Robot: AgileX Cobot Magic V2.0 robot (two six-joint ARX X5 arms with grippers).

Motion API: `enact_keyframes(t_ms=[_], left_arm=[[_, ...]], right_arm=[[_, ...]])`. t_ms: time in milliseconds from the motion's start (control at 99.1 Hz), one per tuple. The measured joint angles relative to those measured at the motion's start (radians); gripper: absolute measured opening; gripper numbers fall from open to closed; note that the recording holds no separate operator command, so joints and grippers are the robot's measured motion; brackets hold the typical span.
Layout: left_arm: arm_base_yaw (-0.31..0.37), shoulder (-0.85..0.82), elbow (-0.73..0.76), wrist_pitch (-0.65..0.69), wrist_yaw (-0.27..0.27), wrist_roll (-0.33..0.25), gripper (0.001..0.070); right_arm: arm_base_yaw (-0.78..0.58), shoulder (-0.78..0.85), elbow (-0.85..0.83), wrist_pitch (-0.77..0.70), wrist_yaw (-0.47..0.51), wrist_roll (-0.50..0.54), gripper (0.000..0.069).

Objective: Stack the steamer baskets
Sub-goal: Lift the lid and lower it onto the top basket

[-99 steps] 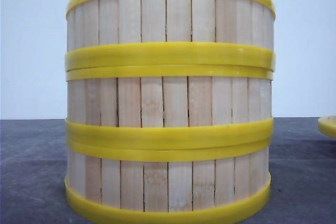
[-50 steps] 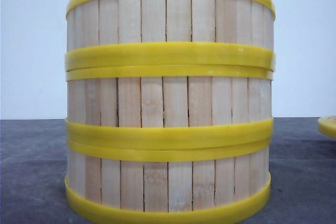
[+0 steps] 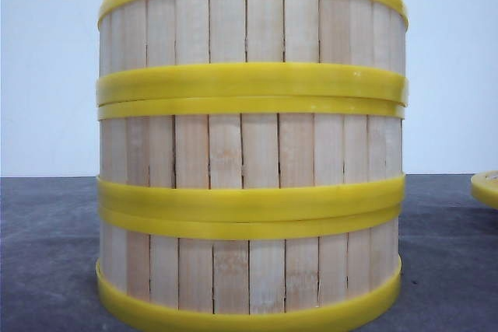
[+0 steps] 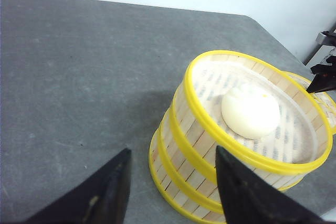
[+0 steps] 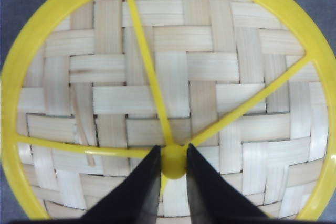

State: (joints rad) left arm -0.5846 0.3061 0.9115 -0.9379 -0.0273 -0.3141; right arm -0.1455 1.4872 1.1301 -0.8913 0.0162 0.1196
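Front view: stack of three steamer baskets (image 3: 249, 153) fills nearly the whole frame, closest thing to the camera, blocks most of the grey table (image 3: 47, 254) and both arms. Pale slats, yellow bands where the baskets meet, all upright and aligned. Far right edge, a sliver of a yellow-rimmed lid (image 3: 485, 187) sits on the table beside the stack, apart from it. White wall behind.

Left wrist view: left gripper (image 4: 170, 182) fingers spread wide, holding nothing, hovering over bare table just beside the stack (image 4: 231, 145), not touching. Top basket is uncovered, one white bun (image 4: 250, 111) lies on its woven floor. Past the stack, part of the lid's rim (image 4: 315, 85) pokes out behind, with the dark tip of the other arm over it at the frame edge.

Right wrist view: right gripper (image 5: 172, 177) fingers clamped on the small yellow knob (image 5: 173, 162) at the centre of the lid (image 5: 157, 77), woven bamboo disc with yellow ring and five yellow spokes. Grey table shows only at the corners. Cannot tell if the lid is lifted or resting.
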Motion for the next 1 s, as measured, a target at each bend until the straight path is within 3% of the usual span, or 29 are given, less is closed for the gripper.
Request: enact_keyframes(t_ms=[424,555,726,999], left_arm=[[0.000,0.000,0.000,0.000,0.000,0.000,0.0299],[0.000,0.000,0.000,0.000,0.000,0.000,0.0299],[0.000,0.000,0.000,0.000,0.000,0.000,0.0299],[0.000,0.000,0.000,0.000,0.000,0.000,0.0299]], right_arm=[[0.024,-0.182,0.130,-0.040,-0.051,0.000,0.0055],[0.066,-0.223,0.216,-0.095,-0.117,0.000,0.0055],[0.179,-0.225,0.357,-0.198,-0.192,-0.007,0.0054],[0.471,-0.225,0.508,-0.260,-0.198,-0.011,0.0052]])
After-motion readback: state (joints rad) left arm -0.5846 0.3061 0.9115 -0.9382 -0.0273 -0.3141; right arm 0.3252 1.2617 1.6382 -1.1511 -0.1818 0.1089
